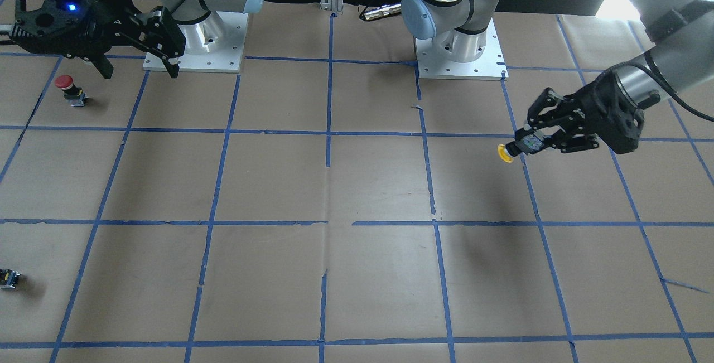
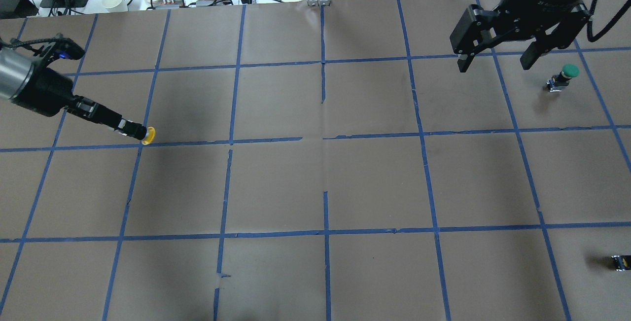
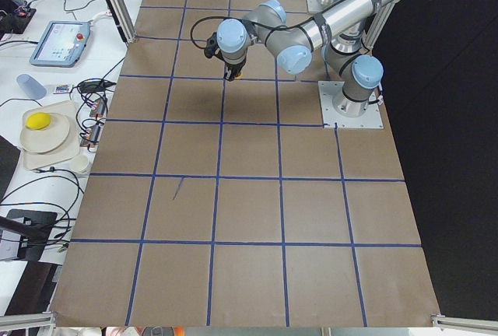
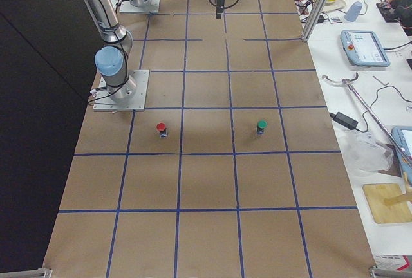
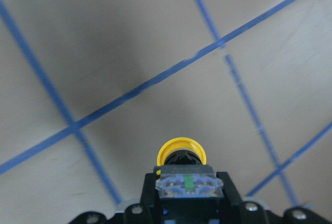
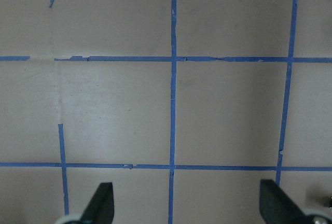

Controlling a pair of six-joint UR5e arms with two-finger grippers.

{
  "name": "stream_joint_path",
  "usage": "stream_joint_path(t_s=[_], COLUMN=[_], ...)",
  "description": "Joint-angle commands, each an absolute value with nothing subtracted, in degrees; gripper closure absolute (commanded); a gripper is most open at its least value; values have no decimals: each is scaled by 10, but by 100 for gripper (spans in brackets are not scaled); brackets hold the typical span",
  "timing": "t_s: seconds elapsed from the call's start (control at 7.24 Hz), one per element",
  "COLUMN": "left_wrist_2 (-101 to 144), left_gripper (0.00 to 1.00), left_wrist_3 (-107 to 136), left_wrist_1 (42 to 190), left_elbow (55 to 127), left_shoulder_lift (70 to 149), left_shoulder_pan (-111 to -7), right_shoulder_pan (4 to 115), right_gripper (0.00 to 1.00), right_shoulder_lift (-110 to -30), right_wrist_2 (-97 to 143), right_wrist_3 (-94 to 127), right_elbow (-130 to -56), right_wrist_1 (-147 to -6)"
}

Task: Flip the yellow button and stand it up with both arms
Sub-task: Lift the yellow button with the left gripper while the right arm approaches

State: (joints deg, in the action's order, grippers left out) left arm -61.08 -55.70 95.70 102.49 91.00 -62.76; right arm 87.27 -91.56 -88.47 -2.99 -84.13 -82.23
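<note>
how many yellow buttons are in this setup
1. The yellow button is clamped in the left gripper, cap pointing outward. The small black parts lying apart have red and green caps.

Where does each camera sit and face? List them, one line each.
Front: across the table, facing the robot; left pincer holds the yellow button.
Overhead: behind the robot, looking down; right pincer open.
Left side: table end; left arm near.
Right side: opposite end; right arm near.
Left wrist: along its pincer, button ahead.
Right wrist: straight down at the table, its tips showing.
Shared: front and overhead both show the button.
</note>
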Motion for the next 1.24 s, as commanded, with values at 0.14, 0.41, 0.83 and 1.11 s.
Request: stream_joint_path(t_s=[0.14, 0.41, 0.83, 1.11], left_wrist_2=[-351, -212, -78, -57], left_gripper=[87, 87, 87, 87], left_wrist_3=[-523, -466, -373, -275], left_wrist_1=[1149, 1176, 1175, 1173], left_elbow=[1027, 1029, 1039, 1032], left_shoulder_lift=[852, 830, 821, 825], left_shoulder_pan=[-692, -761, -837, -842], right_shoulder_pan=[863, 791, 718, 715], right_gripper=[1, 1, 1, 1], right_shoulder_lift=[-911, -916, -918, -929], right_wrist_2=[-884, -808, -692, -598], right_wrist_3=[39, 38, 62, 158], right_elbow=[-854, -854, -856, -857], right_wrist_1=[-897, -821, -689, -602])
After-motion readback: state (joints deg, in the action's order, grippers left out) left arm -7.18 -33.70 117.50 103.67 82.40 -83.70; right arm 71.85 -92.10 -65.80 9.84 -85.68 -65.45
